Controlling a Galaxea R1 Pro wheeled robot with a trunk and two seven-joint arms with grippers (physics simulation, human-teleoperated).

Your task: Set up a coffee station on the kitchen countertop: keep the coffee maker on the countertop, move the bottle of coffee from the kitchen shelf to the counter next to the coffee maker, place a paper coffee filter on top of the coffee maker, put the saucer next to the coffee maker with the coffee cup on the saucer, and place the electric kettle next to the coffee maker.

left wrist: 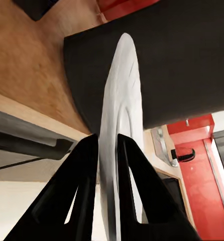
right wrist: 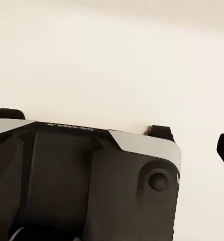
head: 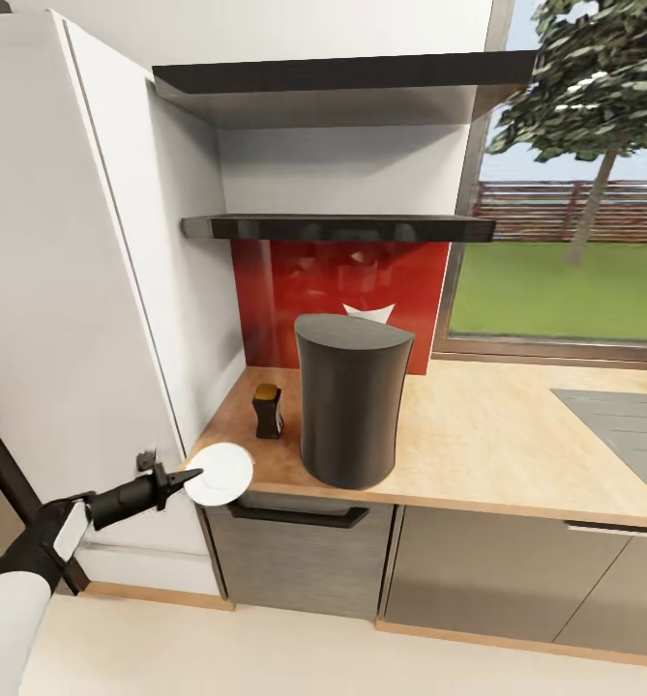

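Far left in the head view, the left arm reaches fwd and its jaws (head: 181, 477) are clamped on the rim of the saucer (head: 219, 473). The left wrist view confirms this: the two black fingers (left wrist: 84, 170) press on both faces of the white disc (left wrist: 123, 115), seen edge-on, and it runs straight out ahead of the jaws. So the saucer sits directly in front of the jaws, its plane approx. level in the head view, over the front left corner of the desk (head: 516, 435). Whether it already touches the wood or hangs just above, I cannot tell.

Next to the right, beyond the saucer from the jaws, stands the bottle of coffee (head: 267, 411), upright, already on the desk and just beside the coffee maker (head: 350, 401). The coffee maker is ahead and to the right of the jaws, near the saucer but apart from it.

The relation that matters, in my judgement: the free spot beside the coffee maker lies ahead of the jaws, and the left arm is the one holding the saucer, so it should set it down flat there w/o hitting the bottle.

Above are the two kitchen shelf boards (head: 338, 227). The right wrist view gives a dark robot part against the pale floor; the state of the right jaws I cannot tell.
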